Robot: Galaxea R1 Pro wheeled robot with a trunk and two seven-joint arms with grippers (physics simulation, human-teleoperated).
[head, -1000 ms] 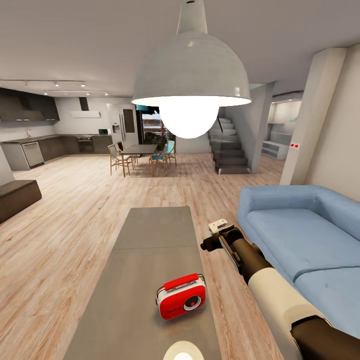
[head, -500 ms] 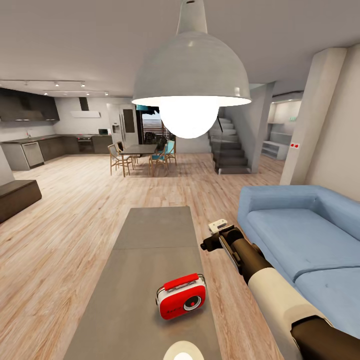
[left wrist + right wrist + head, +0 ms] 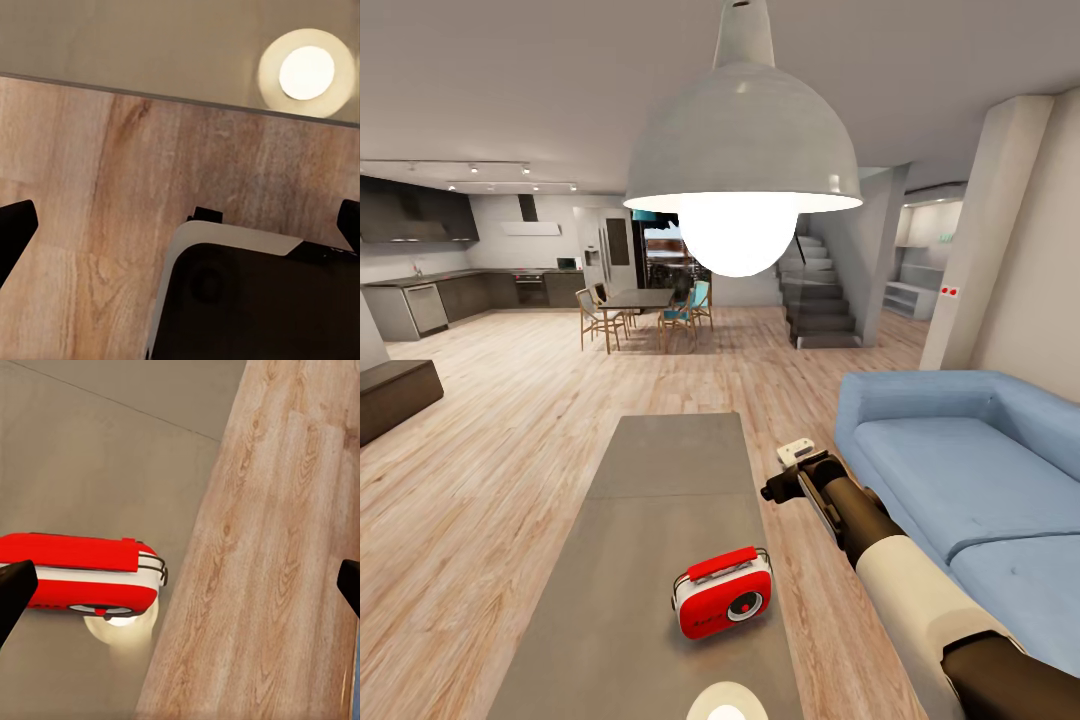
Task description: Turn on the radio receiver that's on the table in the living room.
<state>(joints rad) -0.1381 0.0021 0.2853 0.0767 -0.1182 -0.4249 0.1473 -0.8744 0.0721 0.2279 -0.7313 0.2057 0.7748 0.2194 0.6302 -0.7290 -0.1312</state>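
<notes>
The red radio receiver [image 3: 722,592], with white sides and a red top handle, stands on the near part of the long grey table [image 3: 660,480], its round dial facing me. My right gripper [image 3: 785,472] hovers beyond the table's right edge, farther away than the radio and above the wood floor. In the right wrist view the radio [image 3: 82,574] is seen from above, and the right gripper [image 3: 180,589] is open with its dark fingertips [image 3: 15,592] far apart. The left gripper [image 3: 180,229] is open too, over the floor by the table's edge [image 3: 150,94].
A blue sectional sofa [image 3: 970,470] runs along the right, leaving a strip of wood floor [image 3: 810,560] beside the table. A white dome pendant lamp [image 3: 742,150] hangs ahead at head height. A dining table with chairs [image 3: 640,310], a kitchen and stairs [image 3: 820,300] lie far back.
</notes>
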